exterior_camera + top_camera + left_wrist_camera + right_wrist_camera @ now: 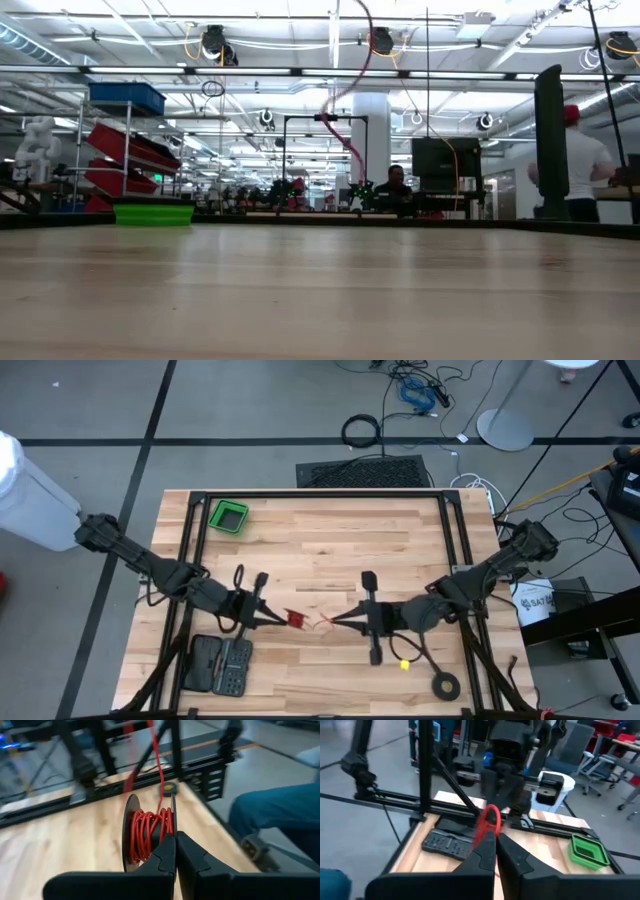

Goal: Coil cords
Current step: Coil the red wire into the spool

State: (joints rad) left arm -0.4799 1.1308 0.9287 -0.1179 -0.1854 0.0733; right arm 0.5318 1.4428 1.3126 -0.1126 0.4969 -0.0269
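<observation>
While both arms lean in over the middle of the butcher-block table (320, 540), the left gripper (268, 617) has its jaws pressed together on a small dark spool (131, 832) wound with red cord (147, 832), pinching it at the rim. From the spool a single red strand (156, 755) runs off slack toward the other arm. The right gripper (345, 621), at about three o'clock from the spool, has its fingers (485, 852) squeezed shut on that same red strand (490, 820), which loops up just past the tips.

A green bin (229, 517) sits near the table's eleven o'clock corner. A black case (222, 665) of small parts lies at seven o'clock, and a flat black tape ring (445, 685) at five o'clock, with a little yellow piece (405, 664) beside the right arm. A white pail (534, 603) off the three o'clock edge carries dark lettering I cannot make out. Beyond the far edge a thick black cable hoop (361, 430) lies on the floor.
</observation>
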